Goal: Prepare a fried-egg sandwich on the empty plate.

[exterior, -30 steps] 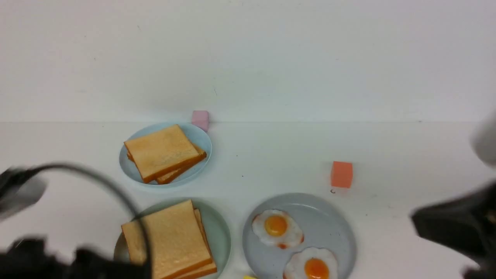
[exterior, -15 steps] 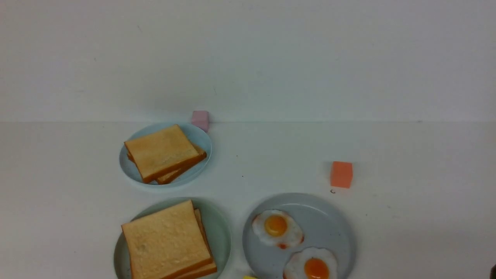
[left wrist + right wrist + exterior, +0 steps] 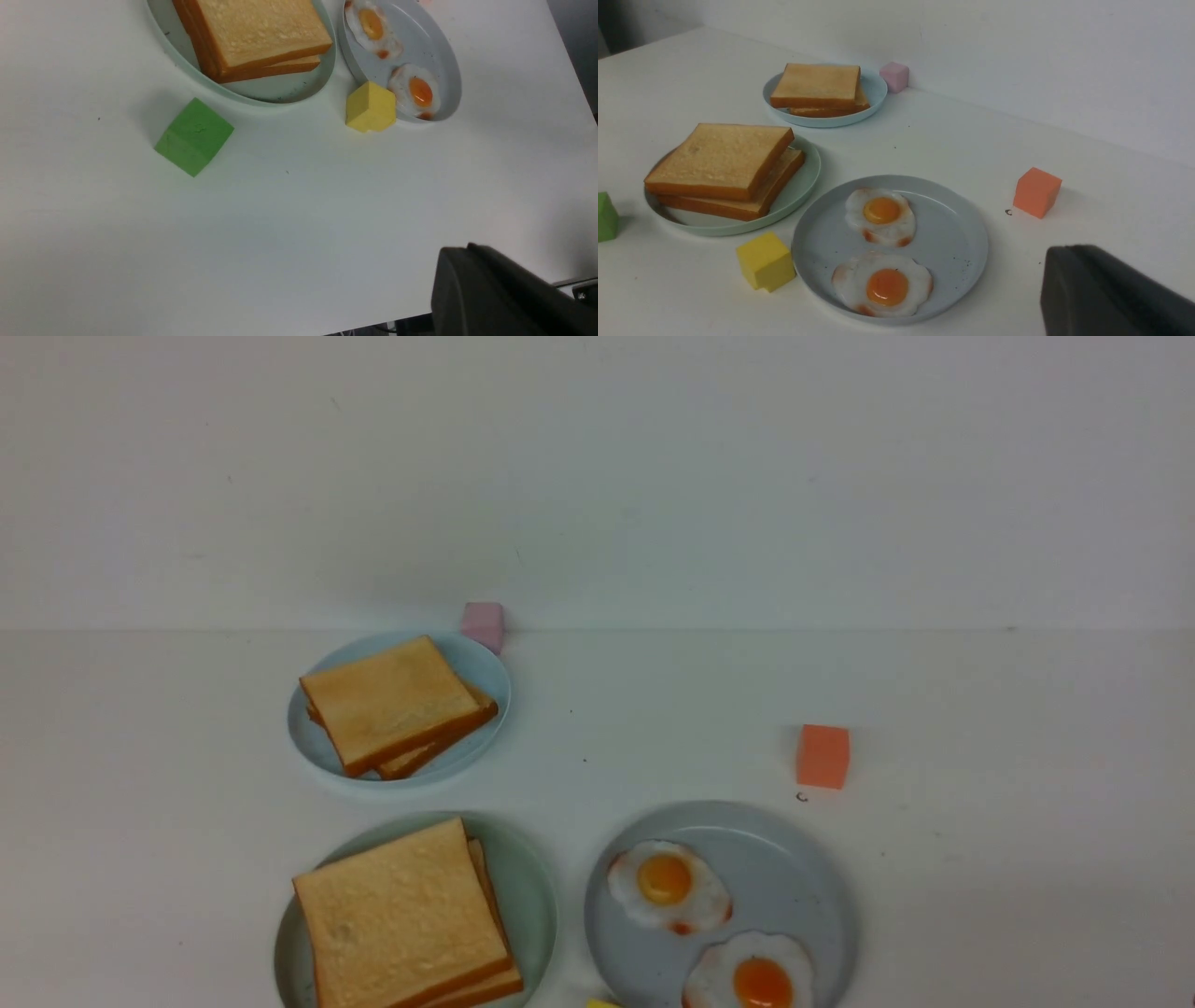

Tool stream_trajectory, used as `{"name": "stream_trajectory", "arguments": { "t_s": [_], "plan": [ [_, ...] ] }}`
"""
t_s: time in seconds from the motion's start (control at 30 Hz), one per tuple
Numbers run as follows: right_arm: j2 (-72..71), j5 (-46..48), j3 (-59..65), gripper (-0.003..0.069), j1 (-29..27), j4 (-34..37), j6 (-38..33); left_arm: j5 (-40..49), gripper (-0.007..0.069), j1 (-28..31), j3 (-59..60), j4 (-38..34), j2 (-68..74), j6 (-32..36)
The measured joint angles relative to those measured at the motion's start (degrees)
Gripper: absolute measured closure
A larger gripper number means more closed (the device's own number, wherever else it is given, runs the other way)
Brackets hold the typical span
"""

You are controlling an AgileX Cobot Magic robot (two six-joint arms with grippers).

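Claws first: only a dark piece of my left claw (image 3: pixel 504 294) and a like piece of my right claw (image 3: pixel 1111 294) shows at the edge of each wrist view. I cannot tell how far either is parted, and nothing shows in their grip. Both hang over the near edge of the white surface (image 3: pixel 980 728), apart from everything on it.

Nearest me sits a green cube (image 3: pixel 194 136), at seven o'clock from the mint-green plate (image 3: pixel 534 896). A yellow cube (image 3: pixel 765 267) stands just beside the rim of the grey plate (image 3: pixel 812 877), at its seven o'clock, between the two plates.

The mint-green plate lies at my eleven o'clock and carries the sandwich (image 3: pixel 401 915): two toast slices stacked, the upper one skewed. Whether an egg lies between them I cannot tell.

At its three o'clock, the grey plate holds two fried eggs, one nearer (image 3: pixel 752 975) and one farther (image 3: pixel 667 887).

An orange cube (image 3: pixel 822 756) stands at one o'clock from the grey plate, close to its rim.

Farther off, at twelve o'clock from the mint-green plate, a light-blue plate (image 3: pixel 490 677) bears two more toast slices (image 3: pixel 392 703). A pink cube (image 3: pixel 483 623) sits at its one o'clock, against the wall.
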Motion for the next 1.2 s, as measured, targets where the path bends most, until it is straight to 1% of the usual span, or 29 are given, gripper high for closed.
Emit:
{"name": "stream_trajectory", "arguments": {
  "t_s": [0.13, 0.23, 0.3, 0.33, 0.4, 0.47, 0.57, 0.6, 0.67, 0.87, 0.9, 1.07, 1.2],
  "plan": [
    [0.0, 0.0, 0.0, 0.0652, 0.0, -0.01, 0.0, 0.0, 0.0638, 0.0, 0.0, 0.35, 0.0, 0.25],
    [0.0, 0.0, 0.0, 0.0652, 0.0, -0.06, 0.0, -3.45, 0.0638, 0.0, 0.4, 4.13, 0.0, 1.08],
    [0.0, 0.0, 0.0, 0.0651, 0.0, -0.21, 0.0, -12.29, 0.0638, 0.0, 0.71, 12.36, 0.0, 1.29],
    [0.0, 0.0, 0.0, 0.0651, 0.0, -0.21, 0.0, -13.11, 0.0638, 0.0, 0.93, 12.97, 0.08, 1.29],
    [0.0, -0.15, 0.0, 0.0649, 0.0, -0.26, 0.0, -24.45, 0.0638, 0.48, 4.26, 20.13, 0.53, 1.34],
    [0.0, -0.15, 0.0, 0.0648, 0.0, -0.26, 0.0, -32.21, 0.0638, 1.68, 8.58, 23.66, 0.46, 1.34],
    [0.0, -0.26, 0.0, 0.0644, 0.0, -0.26, 0.0, -41.37, 0.0638, 3.4, 17.2, 25.45, 0.46, 2.15],
    [0.0, -0.26, 0.0, 0.0644, 0.0, -0.26, 0.0, -42.15, 0.0638, 3.45, 17.72, 25.51, 0.46, 2.27],
    [0.0, -0.2, 0.0, 0.0642, 0.0, -0.35, 0.0, -44.12, 0.0638, 3.59, 22.95, 25.97, 0.46, 3.13],
    [0.0, -0.2, 0.0, 0.0636, 0.0, -0.53, 0.0, -43.93, 0.0638, 4.33, 29.53, 26.95, 0.46, 3.8],
    [0.0, -0.2, 0.0, 0.0634, 0.0, -0.53, 0.0, -43.69, 0.0637, 4.69, 30.26, 26.95, 0.46, 4.07],
    [0.0, -0.22, 0.0, 0.0629, 0.0, -0.53, 0.0, -48.07, 0.0636, 7.11, 30.95, 27.35, 0.46, 4.78],
    [0.0, -0.22, 0.0, 0.0623, 0.0, -0.53, 0.0, -48.35, 0.0634, 7.38, 31.06, 27.42, 0.46, 4.91]
  ]
}}
